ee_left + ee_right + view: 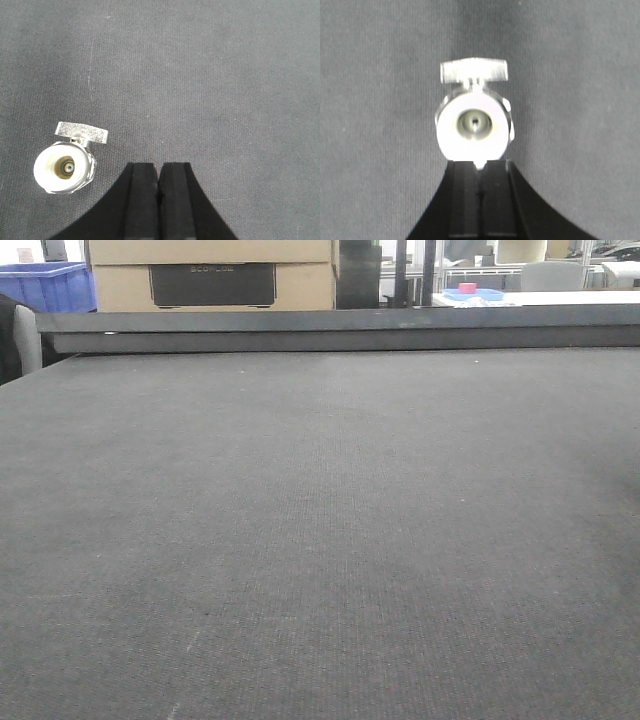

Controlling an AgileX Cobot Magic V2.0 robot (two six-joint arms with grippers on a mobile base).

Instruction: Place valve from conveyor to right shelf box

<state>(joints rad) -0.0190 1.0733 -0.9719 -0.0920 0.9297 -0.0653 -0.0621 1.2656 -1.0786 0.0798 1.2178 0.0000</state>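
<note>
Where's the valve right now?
The valve lies on the conveyor, low left in the left wrist view beside the left gripper; the right wrist view shows another valve centred, just beyond the right gripper.

The conveyor is a wide, flat, dark grey belt with a fine woven texture, and its far edge ends at a dark metal rail. In the left wrist view a valve lies directly on the weave, white round opening up, silver handle flat against the cloth; no belt edge shows there. The right wrist view shows a valve too, blurred, over the same weave
</note>
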